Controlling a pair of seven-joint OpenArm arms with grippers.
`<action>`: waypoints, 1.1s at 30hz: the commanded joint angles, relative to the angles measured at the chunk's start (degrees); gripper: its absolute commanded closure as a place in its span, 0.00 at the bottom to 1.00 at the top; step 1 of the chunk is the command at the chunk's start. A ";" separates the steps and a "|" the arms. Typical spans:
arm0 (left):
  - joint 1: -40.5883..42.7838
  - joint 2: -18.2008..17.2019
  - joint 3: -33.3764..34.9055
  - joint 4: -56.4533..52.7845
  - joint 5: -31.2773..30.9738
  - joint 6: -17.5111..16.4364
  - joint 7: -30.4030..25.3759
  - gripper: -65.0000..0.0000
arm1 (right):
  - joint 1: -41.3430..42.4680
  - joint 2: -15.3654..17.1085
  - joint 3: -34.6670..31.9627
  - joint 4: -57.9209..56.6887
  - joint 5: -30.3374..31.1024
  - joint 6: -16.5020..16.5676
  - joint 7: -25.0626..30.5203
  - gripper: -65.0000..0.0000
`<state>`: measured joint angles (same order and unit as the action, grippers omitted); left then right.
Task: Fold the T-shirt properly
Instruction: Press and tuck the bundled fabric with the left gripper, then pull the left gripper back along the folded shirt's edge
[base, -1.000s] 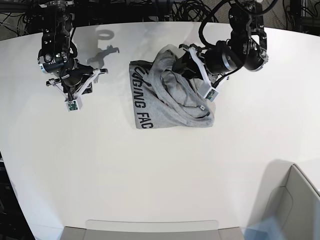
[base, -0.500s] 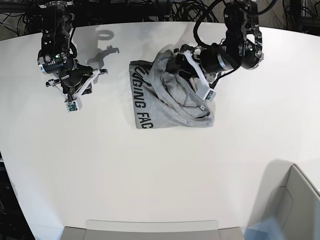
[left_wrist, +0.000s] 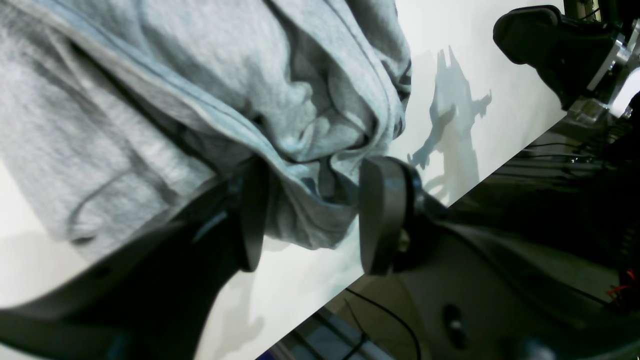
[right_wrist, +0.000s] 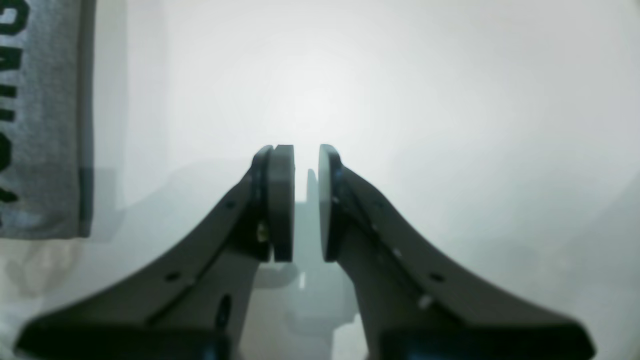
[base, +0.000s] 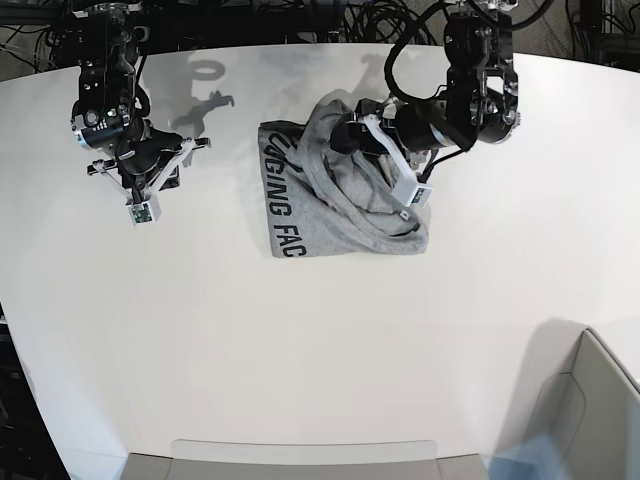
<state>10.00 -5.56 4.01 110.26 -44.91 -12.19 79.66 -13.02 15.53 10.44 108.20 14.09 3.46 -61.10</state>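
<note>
Left wrist: left gripper (left_wrist: 307, 215) has its jaws spread wide with a bunched fold of the grey T-shirt (left_wrist: 210, 100) sitting between the pads; fabric touches the left pad and reaches the right pad too; jaws closing, not yet clamped. White table (left_wrist: 450, 115) shows past the cloth. Right wrist: right gripper (right_wrist: 305, 202) hangs over bare table (right_wrist: 400, 90), pads nearly together with a narrow slit, nothing between them; shirt edge with black lettering (right_wrist: 40, 120) at far left, well apart. Base: T-shirt (base: 330, 200) lies crumpled at upper centre of the table (base: 300, 350), lettered panel to its left side; left gripper (base: 375, 140) is at its upper right folds, right gripper (base: 140, 180) off by itself at the far side.
</note>
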 joint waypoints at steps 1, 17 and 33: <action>-0.55 0.07 0.17 0.20 -1.38 0.36 0.12 0.65 | 0.75 0.43 0.33 0.76 0.02 0.27 0.93 0.87; -0.64 -0.46 -2.03 -3.14 -1.47 0.27 0.34 1.00 | 0.75 1.57 0.33 0.76 0.02 0.27 0.93 0.87; -0.81 -9.34 -10.82 -1.91 -1.47 0.19 0.34 1.00 | 0.75 1.48 0.24 0.76 0.02 0.27 1.01 0.87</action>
<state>9.45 -14.35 -6.55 107.50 -45.30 -12.19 79.83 -13.02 16.49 10.44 108.20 14.11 3.46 -61.08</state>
